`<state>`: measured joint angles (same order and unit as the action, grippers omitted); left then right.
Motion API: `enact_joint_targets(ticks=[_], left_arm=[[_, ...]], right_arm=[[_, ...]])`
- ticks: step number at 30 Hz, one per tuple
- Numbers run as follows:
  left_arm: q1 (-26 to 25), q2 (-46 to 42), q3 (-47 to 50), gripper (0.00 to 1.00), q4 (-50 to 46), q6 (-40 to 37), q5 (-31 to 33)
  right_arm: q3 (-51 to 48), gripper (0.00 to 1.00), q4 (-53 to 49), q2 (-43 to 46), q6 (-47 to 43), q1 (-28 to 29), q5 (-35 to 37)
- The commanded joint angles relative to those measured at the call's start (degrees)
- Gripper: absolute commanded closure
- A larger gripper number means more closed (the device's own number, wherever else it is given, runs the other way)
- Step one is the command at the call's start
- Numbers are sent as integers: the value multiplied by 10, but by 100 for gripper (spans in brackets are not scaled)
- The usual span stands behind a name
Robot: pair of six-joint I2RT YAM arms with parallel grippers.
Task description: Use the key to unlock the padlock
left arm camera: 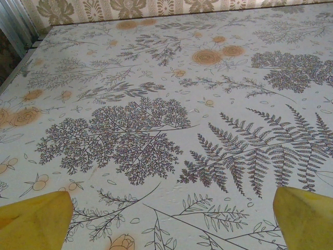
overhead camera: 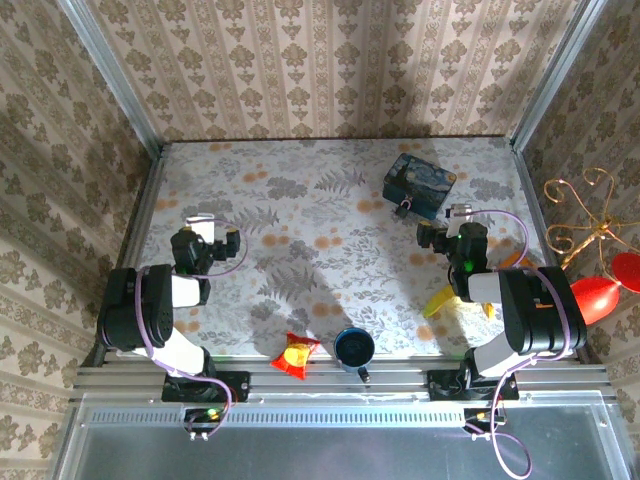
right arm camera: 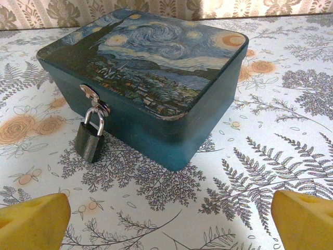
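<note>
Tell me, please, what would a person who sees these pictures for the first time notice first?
The blue tin, painted with a starry night, stands out at the far right of the table, with a small dark padlock hanging on its front. The open right pincer faces it. At the near edge sit a red and yellow packet and a dark blue cup.
</note>
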<state>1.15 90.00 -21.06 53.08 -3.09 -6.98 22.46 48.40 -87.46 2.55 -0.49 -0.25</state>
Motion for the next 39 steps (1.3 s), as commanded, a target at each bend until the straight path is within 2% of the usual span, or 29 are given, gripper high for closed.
enact_joint_targets(ticks=[1, 10, 14, 20, 24, 28, 32, 35, 39], left_arm=[[-3, -9, -12, 0, 2, -9, 5], [-3, -8, -12, 0, 2, -9, 6], [-2, -17, -6, 0, 8, 1, 26], [2, -83, 8, 0, -23, 9, 38], [2, -143, 12, 0, -64, 11, 46], [2, -217, 2, 0, -126, 44, 72], [-1, -282, -44, 0, -255, 106, 94], [-7, -312, -84, 0, -361, 136, 83], [-31, -332, -130, 0, -504, 190, 121]], right_arm=[[11, 0, -2, -1, -3, 2, 10], [11, 0, -2, -1, -3, 2, 9], [10, 0, -1, 0, -3, 2, 9], [11, 0, 1, 0, -4, 3, 10], [24, 0, -46, 26, 3, 3, 26], [15, 0, -57, 56, 7, 5, 45], [46, 0, -175, 119, 39, 7, 81], [64, 0, -245, 146, 55, 12, 95], [92, 0, -331, 168, 71, 32, 125]])
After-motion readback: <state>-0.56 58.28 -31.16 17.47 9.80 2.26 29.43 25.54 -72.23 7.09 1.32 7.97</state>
